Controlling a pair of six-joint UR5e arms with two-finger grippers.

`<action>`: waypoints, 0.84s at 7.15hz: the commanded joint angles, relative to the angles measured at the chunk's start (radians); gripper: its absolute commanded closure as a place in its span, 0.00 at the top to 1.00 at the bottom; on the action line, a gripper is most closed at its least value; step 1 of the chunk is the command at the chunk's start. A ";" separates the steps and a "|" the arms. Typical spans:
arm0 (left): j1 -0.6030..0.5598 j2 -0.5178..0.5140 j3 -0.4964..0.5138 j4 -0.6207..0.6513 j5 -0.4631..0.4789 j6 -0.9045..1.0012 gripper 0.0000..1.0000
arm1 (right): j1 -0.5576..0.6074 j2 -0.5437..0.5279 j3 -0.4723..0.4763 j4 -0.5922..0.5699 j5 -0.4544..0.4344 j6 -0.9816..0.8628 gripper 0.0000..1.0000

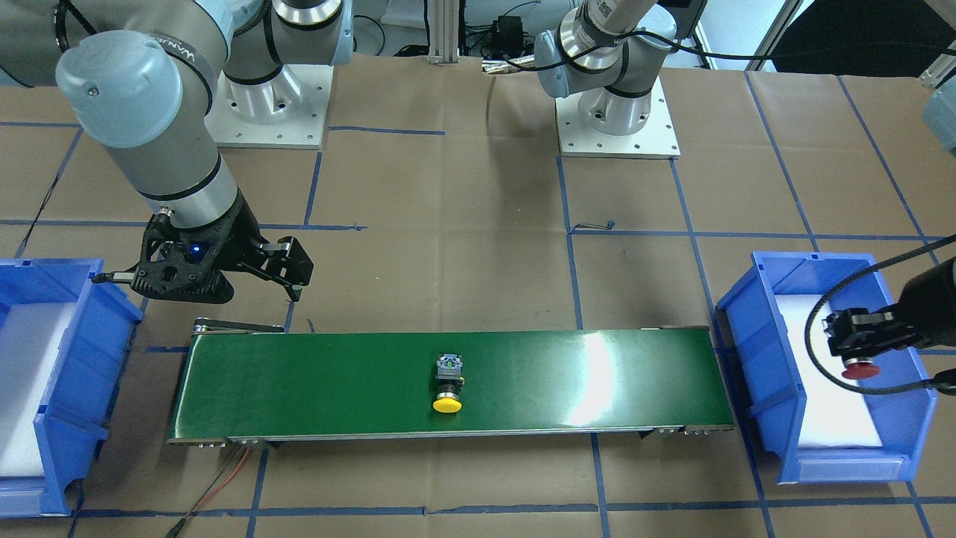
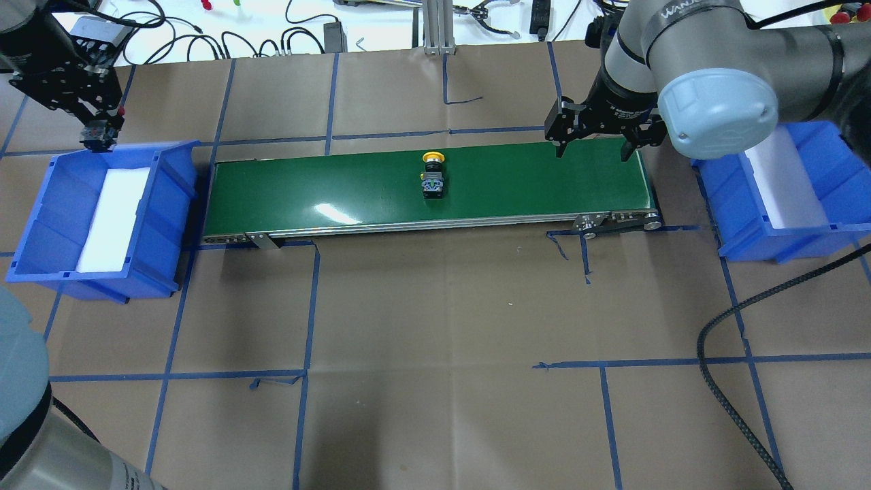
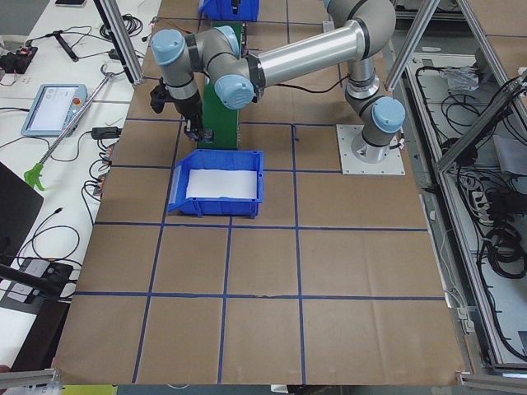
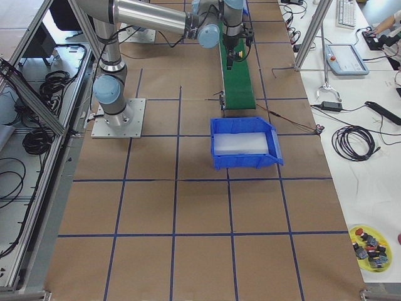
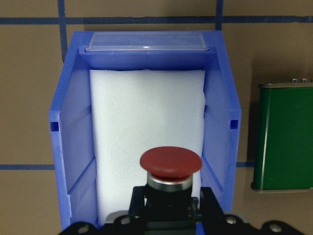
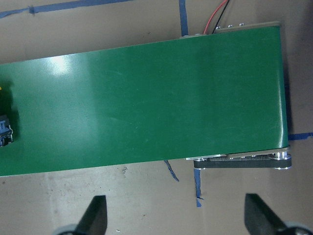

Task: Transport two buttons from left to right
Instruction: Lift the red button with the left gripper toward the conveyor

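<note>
The yellow button (image 1: 448, 385) lies on its side at the middle of the green conveyor belt (image 1: 336, 381); it also shows in the overhead view (image 2: 433, 175), and its edge shows in the right wrist view (image 6: 4, 132). My left gripper (image 1: 859, 351) is shut on the red button (image 1: 860, 370) and holds it above the blue bin (image 1: 754, 351) on my left. The left wrist view shows the red cap (image 5: 170, 164) over the bin's white foam (image 5: 146, 112). My right gripper (image 2: 591, 146) is open and empty, above the belt's right end.
A second blue bin (image 2: 810, 231) with white foam stands past the belt's right end. Red and black wires (image 1: 224, 478) run from the belt's right end. A black cable (image 2: 721, 340) crosses the table on my right. A yellow dish (image 4: 369, 248) of spare parts sits far off.
</note>
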 commanded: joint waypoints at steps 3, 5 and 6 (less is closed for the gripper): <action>-0.203 -0.011 -0.091 0.031 -0.002 -0.244 0.00 | 0.000 0.013 0.008 -0.036 0.001 -0.002 1.00; -0.203 -0.004 -0.196 0.135 -0.001 -0.219 0.00 | 0.001 0.034 0.007 -0.080 0.001 -0.002 1.00; -0.193 -0.005 -0.261 0.222 -0.001 -0.169 0.00 | 0.000 0.054 0.008 -0.096 0.003 -0.003 1.00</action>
